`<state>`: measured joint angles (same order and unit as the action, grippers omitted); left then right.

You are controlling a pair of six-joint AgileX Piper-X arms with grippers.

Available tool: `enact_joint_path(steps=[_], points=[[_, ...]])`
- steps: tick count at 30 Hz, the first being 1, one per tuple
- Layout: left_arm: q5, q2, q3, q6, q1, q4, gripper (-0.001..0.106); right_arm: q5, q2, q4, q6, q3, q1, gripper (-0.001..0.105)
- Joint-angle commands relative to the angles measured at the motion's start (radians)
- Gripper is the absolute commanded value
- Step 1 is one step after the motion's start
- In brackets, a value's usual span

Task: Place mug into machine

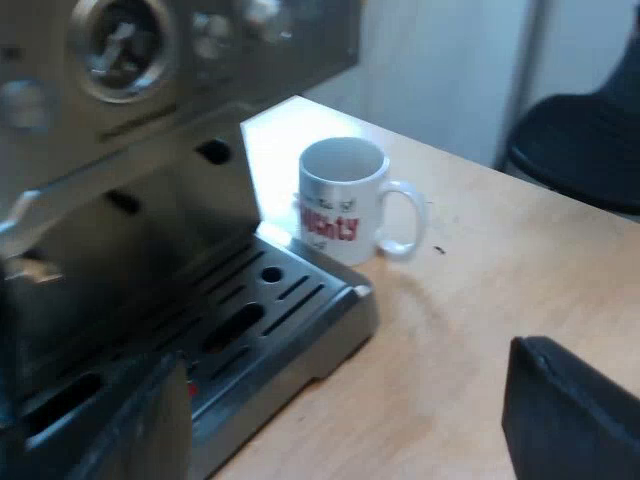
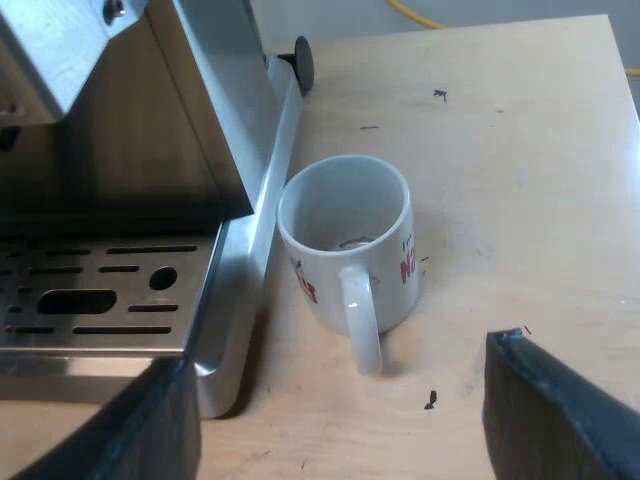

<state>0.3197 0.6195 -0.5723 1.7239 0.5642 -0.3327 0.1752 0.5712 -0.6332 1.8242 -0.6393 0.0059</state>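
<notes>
Mug (image 2: 345, 245) (upright) stands beside machine's drip tray (image 2: 228, 300).

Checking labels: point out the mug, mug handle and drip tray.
mug (image 1: 340, 192): left wrist view, outer wall above the red lettering.
mug handle (image 2: 362, 320): right wrist view, middle of the loop.
drip tray (image 2: 195, 300): right wrist view, bare metal beside the slots.

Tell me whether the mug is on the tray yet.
Not yet: the mug stands upright on the table, beside the tray.
</notes>
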Motion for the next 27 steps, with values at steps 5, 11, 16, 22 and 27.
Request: enact_joint_path(steps=[5,11,16,22,27], points=[[-0.001,0.120,-0.008,0.119,0.026,0.121,0.066,0.010,0.090,0.021,0.012,-0.010,0.001,0.062],[-0.001,0.185,-0.008,0.119,0.026,0.198,0.066,0.010,0.172,0.061,0.012,0.009,0.001,0.062],[-0.001,0.221,-0.008,0.104,0.026,0.204,0.066,-0.013,0.215,0.177,0.021,0.075,0.001,0.062],[-0.001,0.251,-0.006,0.101,0.026,0.204,0.066,-0.016,0.240,0.396,0.020,0.186,0.001,0.062],[-0.001,0.259,-0.006,0.089,0.026,0.204,0.066,-0.016,0.283,0.552,0.021,0.271,0.001,0.062]])
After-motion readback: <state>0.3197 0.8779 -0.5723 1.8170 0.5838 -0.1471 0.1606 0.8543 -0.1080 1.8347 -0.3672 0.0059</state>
